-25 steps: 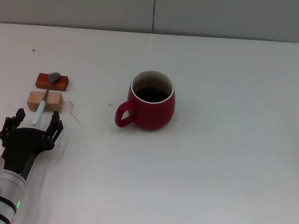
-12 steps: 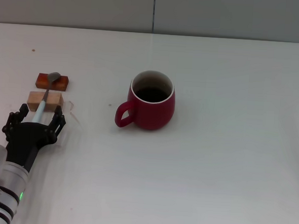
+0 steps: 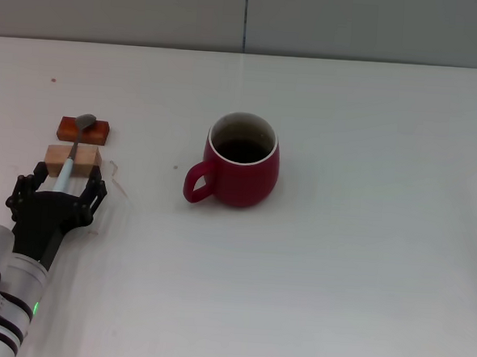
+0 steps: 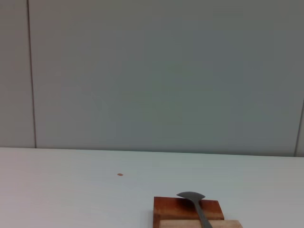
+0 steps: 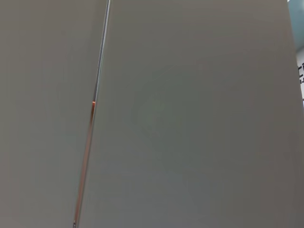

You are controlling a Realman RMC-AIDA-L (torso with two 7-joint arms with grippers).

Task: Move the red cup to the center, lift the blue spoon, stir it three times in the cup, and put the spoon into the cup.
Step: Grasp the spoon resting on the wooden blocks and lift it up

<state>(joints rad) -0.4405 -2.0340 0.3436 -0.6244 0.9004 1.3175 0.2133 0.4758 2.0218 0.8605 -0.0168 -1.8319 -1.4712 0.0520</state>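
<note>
At the bench's near left corner, the left gripper [image 3: 58, 188] has its fingers spread apart, one on each side of the spoon [image 3: 68, 162] handle's near end; whether they touch it cannot be told. The spoon's pale blue handle lies across a light wood block [image 3: 73, 160], and its grey bowl rests on a reddish block [image 3: 84, 129] just beyond, toward the left edge. The cup [image 3: 240, 160] stands upright near the bench's middle, well apart from the spoon, handle pointing left and toward the near edge. The right gripper is out of view.
</note>
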